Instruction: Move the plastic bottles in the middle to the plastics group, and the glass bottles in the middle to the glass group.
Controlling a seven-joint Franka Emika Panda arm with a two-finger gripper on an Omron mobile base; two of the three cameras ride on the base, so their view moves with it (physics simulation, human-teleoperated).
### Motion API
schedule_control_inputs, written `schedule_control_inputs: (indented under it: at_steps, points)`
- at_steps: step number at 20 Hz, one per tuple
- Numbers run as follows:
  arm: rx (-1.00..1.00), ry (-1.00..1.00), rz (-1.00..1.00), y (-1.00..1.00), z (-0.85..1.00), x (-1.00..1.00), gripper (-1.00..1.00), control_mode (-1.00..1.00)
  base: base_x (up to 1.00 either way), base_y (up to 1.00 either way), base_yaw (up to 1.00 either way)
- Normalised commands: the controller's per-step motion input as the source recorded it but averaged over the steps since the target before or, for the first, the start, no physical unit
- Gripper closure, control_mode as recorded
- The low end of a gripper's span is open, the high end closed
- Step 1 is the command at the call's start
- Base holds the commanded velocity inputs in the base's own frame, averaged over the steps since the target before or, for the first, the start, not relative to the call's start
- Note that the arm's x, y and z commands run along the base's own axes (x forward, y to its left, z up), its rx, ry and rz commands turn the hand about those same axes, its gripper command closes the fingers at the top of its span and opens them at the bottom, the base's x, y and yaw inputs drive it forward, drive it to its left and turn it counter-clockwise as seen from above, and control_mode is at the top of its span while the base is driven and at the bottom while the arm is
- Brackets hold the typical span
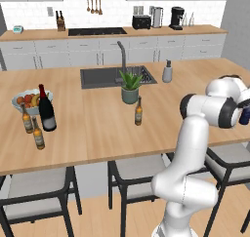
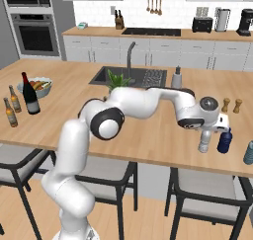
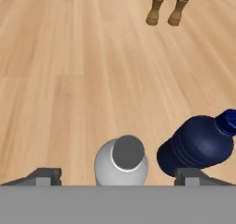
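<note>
Hand view, water bottle base hidden

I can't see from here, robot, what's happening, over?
Gripper open above water bottle. Bottle upright beside dark blue bottle. Beer bottle waits mid-counter. Nothing blocking.

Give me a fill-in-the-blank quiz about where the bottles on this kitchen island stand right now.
1. The clear water bottle stands beside the dark ____ bottle.
2. The gripper above the water bottle is ____.
3. The wine bottle stands next to a bowl of ____.
4. One beer bottle stands alone before the potted ____.

Answers: blue; open; fruit; plant
</note>
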Motion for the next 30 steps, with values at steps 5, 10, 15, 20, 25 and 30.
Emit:
schedule_control_inputs:
  at_steps: [5, 10, 15, 20, 25, 30]
  points:
    - [-0.04, -0.03, 0.0, 0.58, 0.53, -0.08, -1.0, -1.0, 0.0, 0.0, 0.0]
    - [0.0, -0.07, 0.0, 0.96, 0.38, -0.15, -1.0, -1.0, 0.0, 0.0, 0.0]
    - [0.0, -0.04, 0.04, 0.92, 0.28, -0.25, -1.0, -1.0, 0.0, 0.0, 0.0]
    - [-0.01, -0.06, 0.04, 0.92, 0.22, -0.22, -1.0, -1.0, 0.0, 0.0, 0.0]
    - [0.0, -0.06, 0.06, 0.8, 0.2, -0.1, -1.0, -1.0, 0.0, 0.0, 0.0]
    - [0.0, 0.0, 0.09, 0.85, 0.18, -0.08, -1.0, -1.0, 0.0, 0.0, 0.0]
